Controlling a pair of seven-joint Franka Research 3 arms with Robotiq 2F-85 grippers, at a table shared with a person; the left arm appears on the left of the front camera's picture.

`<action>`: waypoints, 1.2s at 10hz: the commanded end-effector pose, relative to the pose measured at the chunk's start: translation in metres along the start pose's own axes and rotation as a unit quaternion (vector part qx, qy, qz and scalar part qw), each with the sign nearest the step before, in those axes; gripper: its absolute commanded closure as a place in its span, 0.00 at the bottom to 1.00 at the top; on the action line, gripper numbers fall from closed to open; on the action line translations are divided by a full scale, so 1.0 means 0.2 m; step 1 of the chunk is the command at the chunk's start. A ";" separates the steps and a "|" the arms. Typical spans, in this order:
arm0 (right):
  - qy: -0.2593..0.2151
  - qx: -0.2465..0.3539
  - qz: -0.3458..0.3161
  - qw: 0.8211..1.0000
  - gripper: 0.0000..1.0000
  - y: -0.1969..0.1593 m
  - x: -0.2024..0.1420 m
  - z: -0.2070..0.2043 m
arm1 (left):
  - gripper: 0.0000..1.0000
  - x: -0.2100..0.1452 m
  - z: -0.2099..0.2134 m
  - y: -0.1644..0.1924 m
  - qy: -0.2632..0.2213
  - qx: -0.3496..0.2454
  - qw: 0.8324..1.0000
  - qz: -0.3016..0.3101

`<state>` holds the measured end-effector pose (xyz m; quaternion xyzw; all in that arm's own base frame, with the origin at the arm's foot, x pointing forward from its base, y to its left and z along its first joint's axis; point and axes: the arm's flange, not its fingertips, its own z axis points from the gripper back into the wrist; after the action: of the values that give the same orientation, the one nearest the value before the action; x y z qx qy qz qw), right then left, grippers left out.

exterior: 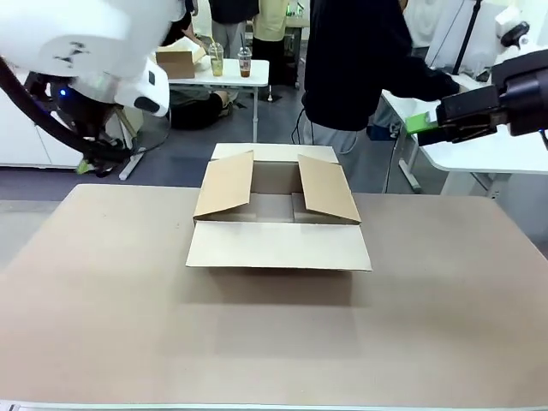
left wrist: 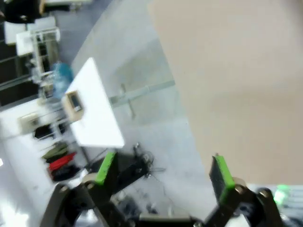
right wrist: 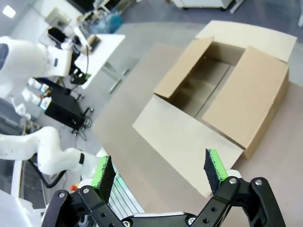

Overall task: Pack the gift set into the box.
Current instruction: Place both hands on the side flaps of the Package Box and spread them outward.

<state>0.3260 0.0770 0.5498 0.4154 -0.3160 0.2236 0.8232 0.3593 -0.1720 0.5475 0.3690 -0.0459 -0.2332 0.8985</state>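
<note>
Brown box (exterior: 278, 247), beige table (exterior: 103, 325).
Green pads (right wrist: 215, 165) tip the black right gripper (right wrist: 158, 160); white left arm (exterior: 86, 43) at upper left.

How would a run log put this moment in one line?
box: open, on table | left claw: open, empty | right claw: open, empty | person: far side

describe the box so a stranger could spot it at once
Start at the wide tan table. Toward its far edge, before the standing person, sits the box. It is shallow brown cardboard with four flaps open, far larger than the small carton behind.
</note>
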 end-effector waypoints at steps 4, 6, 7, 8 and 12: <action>-0.008 0.010 0.011 1.000 0.00 0.00 0.00 -0.01 | 0.00 0.18 0.19 -0.02 0.171 0.008 0.984 0.055; -0.008 0.010 0.011 1.000 0.00 0.00 0.00 -0.01 | 0.00 0.06 0.08 -0.02 0.224 0.069 0.971 -0.042; -0.008 0.010 0.011 1.000 0.00 0.00 0.00 -0.01 | 0.00 0.06 0.08 -0.02 0.224 0.069 0.971 -0.042; -0.008 0.010 0.011 1.000 0.00 0.00 0.00 -0.01 | 0.00 0.06 0.08 -0.02 0.224 0.069 0.971 -0.042; -0.008 0.010 0.011 1.000 0.00 0.00 0.00 -0.01 | 0.00 0.10 0.17 -0.04 0.136 -0.072 0.986 -0.066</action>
<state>0.3220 0.0770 0.5488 0.4168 -0.3153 0.2222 0.8231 0.3680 -0.2088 0.5545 0.4278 0.1447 -0.1891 0.8720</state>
